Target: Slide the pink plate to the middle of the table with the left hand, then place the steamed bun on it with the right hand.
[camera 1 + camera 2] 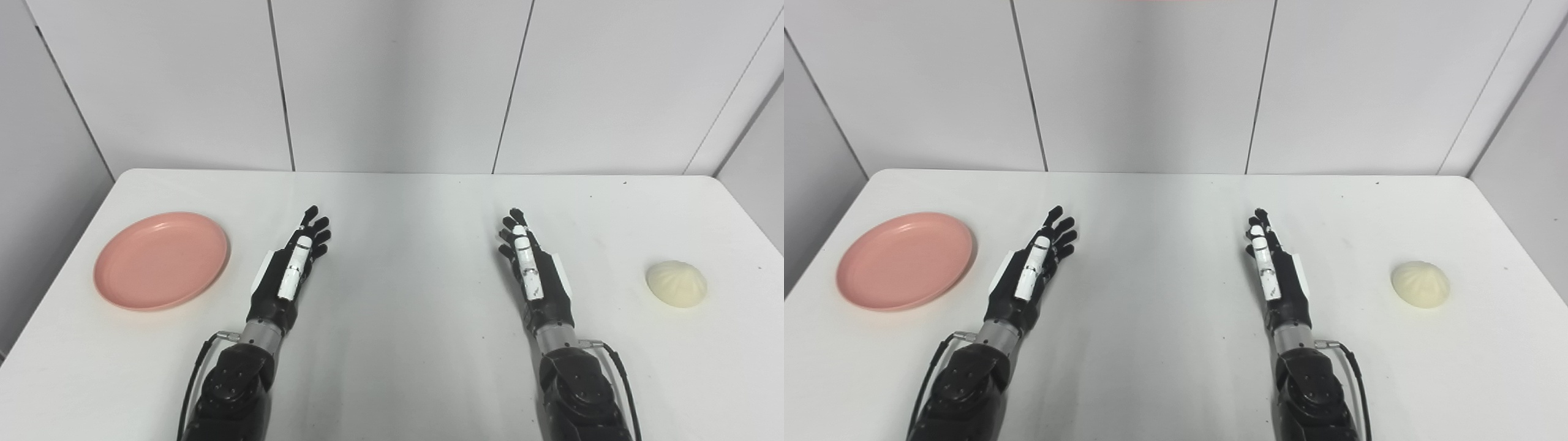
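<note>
No legible text, label, brand, number or sign appears anywhere in either view. The pink plate (161, 260), the steamed bun (676, 283), the table (404, 202), the wall panels (398, 79) and both hands' casings carry no readable markings.

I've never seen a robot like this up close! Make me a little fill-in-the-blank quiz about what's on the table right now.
1. The plate near the table's left edge is coloured ____.
2. The steamed bun lies on the ____ side of the table.
3. The left hand and the right hand are both open and hold ____.
4. On the plate there is ____.

Missing words: pink; right; nothing; nothing
</note>
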`<state>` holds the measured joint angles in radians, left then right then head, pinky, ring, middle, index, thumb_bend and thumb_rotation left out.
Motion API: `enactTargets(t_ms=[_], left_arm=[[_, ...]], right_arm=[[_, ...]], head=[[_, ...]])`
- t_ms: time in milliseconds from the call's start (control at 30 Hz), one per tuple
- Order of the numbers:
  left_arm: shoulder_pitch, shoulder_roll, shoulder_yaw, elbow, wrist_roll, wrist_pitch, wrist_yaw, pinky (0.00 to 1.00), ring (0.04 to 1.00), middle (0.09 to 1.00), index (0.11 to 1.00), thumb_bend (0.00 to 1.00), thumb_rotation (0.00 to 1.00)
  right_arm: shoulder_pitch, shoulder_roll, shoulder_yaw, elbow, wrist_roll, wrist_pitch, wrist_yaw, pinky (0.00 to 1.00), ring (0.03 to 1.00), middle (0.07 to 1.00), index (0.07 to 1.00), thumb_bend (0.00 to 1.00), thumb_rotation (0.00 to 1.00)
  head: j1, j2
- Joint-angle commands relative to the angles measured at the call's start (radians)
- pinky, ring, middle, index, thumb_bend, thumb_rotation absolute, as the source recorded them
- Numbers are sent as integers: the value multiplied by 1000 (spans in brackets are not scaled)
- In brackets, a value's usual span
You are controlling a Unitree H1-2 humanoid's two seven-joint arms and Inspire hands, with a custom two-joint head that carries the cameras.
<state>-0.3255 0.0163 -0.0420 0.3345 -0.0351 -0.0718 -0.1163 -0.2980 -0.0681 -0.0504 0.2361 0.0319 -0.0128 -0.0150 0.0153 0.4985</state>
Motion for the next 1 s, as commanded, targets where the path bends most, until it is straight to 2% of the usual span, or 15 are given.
enactTargets(t_ms=[0,967], left_arm=[[47,-8,-11,43,1,11,-6,931,932,947,954,390,1000],[47,-7,-12,54,6,-1,-3,928,930,945,953,375,1000]], right_arm=[[20,-4,-3,38,-4,-17,-1,924,931,942,953,218,1000],[21,-3,-4,48,-3,-25,-2,930,932,943,958,207,1000]], head=[[1,0],[0,-2]])
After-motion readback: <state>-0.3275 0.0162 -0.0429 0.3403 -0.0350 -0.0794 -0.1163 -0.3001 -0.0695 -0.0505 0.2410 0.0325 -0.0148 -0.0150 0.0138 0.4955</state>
